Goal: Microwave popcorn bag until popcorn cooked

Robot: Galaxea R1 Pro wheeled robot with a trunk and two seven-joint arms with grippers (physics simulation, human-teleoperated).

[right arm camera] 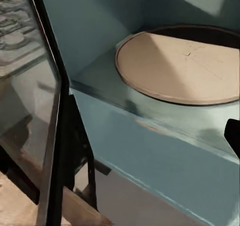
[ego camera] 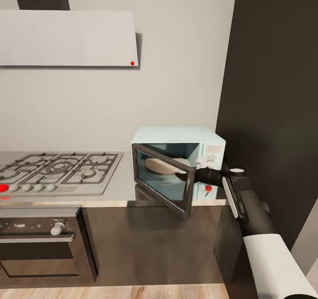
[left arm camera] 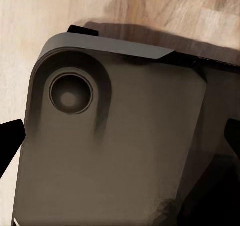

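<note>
Nearest the robot, the right arm, a white sleeve giving way to a dark glossy forearm, reached toward the microwave (ego camera: pixel 176 166), and its right pincer (ego camera: pixel 183 176) sat at the free edge of the half-open door (ego camera: pixel 164 185); whether its fingers were spread or pressed together could not be told, since the door frame hid them in the head view and the right wrist view caught just one dark fingertip at the frame's edge. The left pincer looked down at a dark grey moulded part of the robot's own body (left arm camera: pixel 115 141) over pale wood floor, with black tips at both sides of the frame, so it appeared spread and empty. The popcorn bag could not be found: the round tan turntable (right arm camera: pixel 187 63) lay bare inside the smooth mint-blue cavity, and the stretch of grey desk (ego camera: pixel 119 193) in sight carried no sack. The main risk, as judged from this, was that the door would be swung shut on an empty oven, or that the arm, so close to the dark-framed glass door, would knock it wider or snag on its edge when drawing back; the door also stood out over the desk's front, where a turning base could clip it. Beyond, the steel gas hob (ego camera: pixel 59 168) showed black grates and a row of knobs, one of them red, above a built-in oven (ego camera: pixel 39 246), and a flat grey hood (ego camera: pixel 66 38) with a red dot hung on the plain wall.
</note>
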